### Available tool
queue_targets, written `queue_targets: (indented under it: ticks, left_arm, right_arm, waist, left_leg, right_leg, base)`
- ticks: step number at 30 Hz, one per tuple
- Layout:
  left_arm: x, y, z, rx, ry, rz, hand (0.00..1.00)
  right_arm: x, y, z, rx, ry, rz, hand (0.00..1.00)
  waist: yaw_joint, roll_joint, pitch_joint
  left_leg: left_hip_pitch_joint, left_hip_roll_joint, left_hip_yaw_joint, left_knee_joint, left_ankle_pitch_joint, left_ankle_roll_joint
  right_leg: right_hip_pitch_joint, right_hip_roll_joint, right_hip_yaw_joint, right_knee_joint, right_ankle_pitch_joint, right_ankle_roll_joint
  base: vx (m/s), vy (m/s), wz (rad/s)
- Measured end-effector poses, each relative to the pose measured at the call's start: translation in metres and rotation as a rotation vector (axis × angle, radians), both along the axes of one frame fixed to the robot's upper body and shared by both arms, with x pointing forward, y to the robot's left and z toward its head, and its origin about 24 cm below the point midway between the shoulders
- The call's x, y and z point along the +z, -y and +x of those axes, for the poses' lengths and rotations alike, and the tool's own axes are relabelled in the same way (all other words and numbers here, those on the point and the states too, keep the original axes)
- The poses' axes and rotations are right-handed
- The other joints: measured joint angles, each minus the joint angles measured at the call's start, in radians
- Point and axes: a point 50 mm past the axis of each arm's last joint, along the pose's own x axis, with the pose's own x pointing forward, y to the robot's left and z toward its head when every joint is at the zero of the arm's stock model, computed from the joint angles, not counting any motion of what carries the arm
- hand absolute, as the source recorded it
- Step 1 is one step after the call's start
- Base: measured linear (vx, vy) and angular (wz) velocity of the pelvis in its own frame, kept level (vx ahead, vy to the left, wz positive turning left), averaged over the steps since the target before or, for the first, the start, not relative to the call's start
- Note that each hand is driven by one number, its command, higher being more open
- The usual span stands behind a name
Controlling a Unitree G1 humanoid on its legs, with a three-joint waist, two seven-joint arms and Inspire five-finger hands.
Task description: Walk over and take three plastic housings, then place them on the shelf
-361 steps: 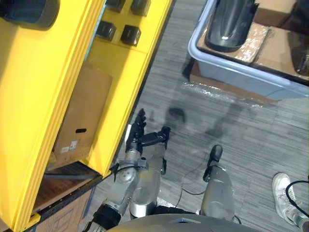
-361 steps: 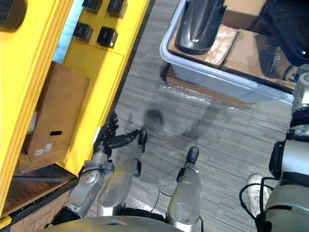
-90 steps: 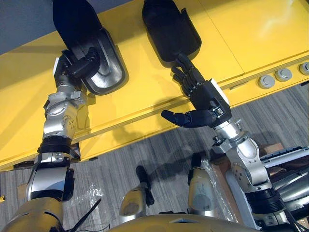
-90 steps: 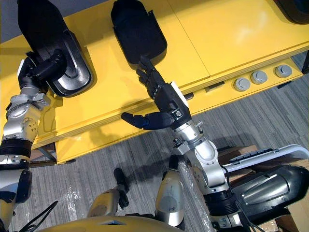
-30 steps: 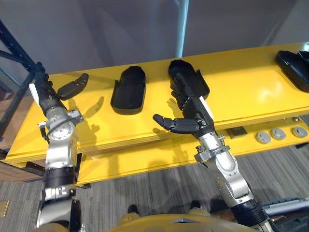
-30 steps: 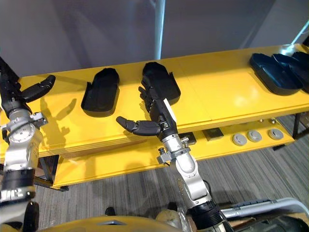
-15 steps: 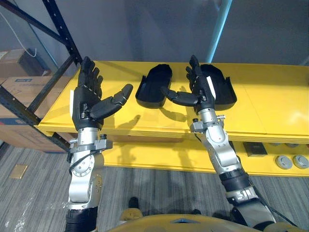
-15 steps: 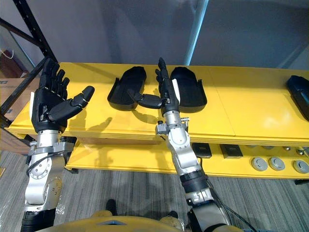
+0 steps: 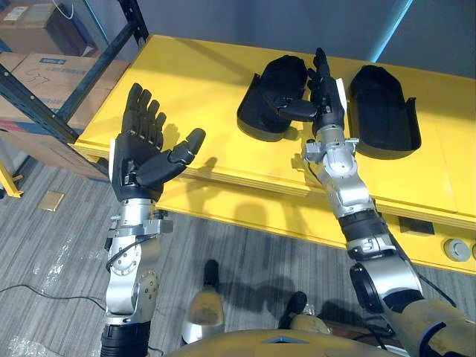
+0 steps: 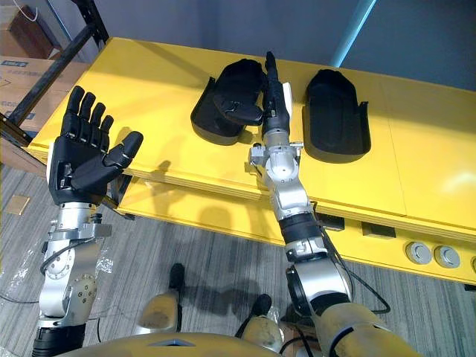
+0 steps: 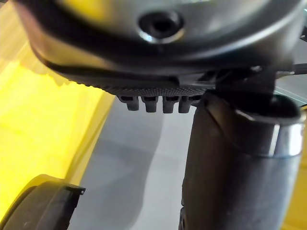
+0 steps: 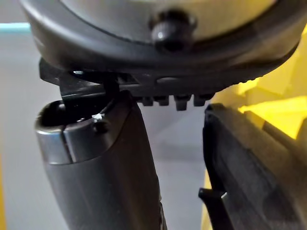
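Left eye view: two black plastic shells, the left housing (image 9: 264, 111) and the right housing (image 9: 383, 111), lie side by side on the yellow shelf (image 9: 186, 74). The right hand (image 9: 325, 97) stands between them, fingers straight.

Right eye view: its thumb (image 10: 242, 115) reaches over the left housing. The left hand (image 10: 78, 160) is spread and empty at the shelf's edge.

Left wrist view: straight fingers, nothing held.

Right wrist view: a housing wall sits just beside the thumb.

The housings look stiff, light and slick, so a raised side wall is probably the best place to grip.
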Motion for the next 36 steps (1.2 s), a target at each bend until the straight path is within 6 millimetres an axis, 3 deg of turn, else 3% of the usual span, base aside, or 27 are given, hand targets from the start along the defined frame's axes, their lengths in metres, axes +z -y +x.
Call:
queue_targets:
  ticks: [7, 20, 24, 36]
  left_arm:
    - [0.000, 0.003, 0.000, -0.010, -0.002, -0.003, 1.00]
    - [-0.001, 0.003, 0.000, -0.009, -0.004, 0.000, 1.00]
    - [0.003, 0.004, -0.001, -0.016, 0.014, 0.004, 1.00]
    - [0.001, 0.003, -0.002, -0.004, 0.005, -0.001, 1.00]
  right_arm:
    - [0.007, 0.014, 0.008, -0.053, -0.011, -0.015, 1.00]
    - [0.009, 0.010, 0.015, 0.002, -0.042, -0.042, 1.00]
    - [0.019, 0.014, 0.020, 0.014, -0.045, -0.059, 1.00]
    - [0.034, 0.023, 0.026, 0.025, -0.026, -0.095, 1.00]
  waist:
    - [-0.001, 0.017, 0.052]
    - [0.002, 0.026, 0.070]
    - [0.002, 0.034, 0.109]
    - [0.003, 0.040, 0.125]
  left_leg:
    - [0.004, -0.001, -0.002, 0.000, 0.004, 0.001]
    - [0.006, -0.013, -0.009, 0.000, 0.007, 0.006]
    - [0.004, -0.017, -0.010, -0.001, 0.010, 0.004]
    - [0.001, -0.027, -0.015, 0.000, 0.014, 0.011]
  right_leg:
    - [-0.005, -0.008, 0.000, 0.026, -0.010, -0.003]
    - [-0.002, -0.024, -0.008, 0.041, -0.012, -0.004]
    - [-0.002, -0.028, -0.009, 0.043, -0.012, -0.003]
    - [-0.002, -0.037, -0.015, 0.043, -0.011, -0.002]
  base:
    - [-0.01, 0.001, 0.00]
    - [-0.03, -0.001, 0.03]
    - [-0.06, -0.009, 0.01]
    - [0.00, -0.003, 0.00]
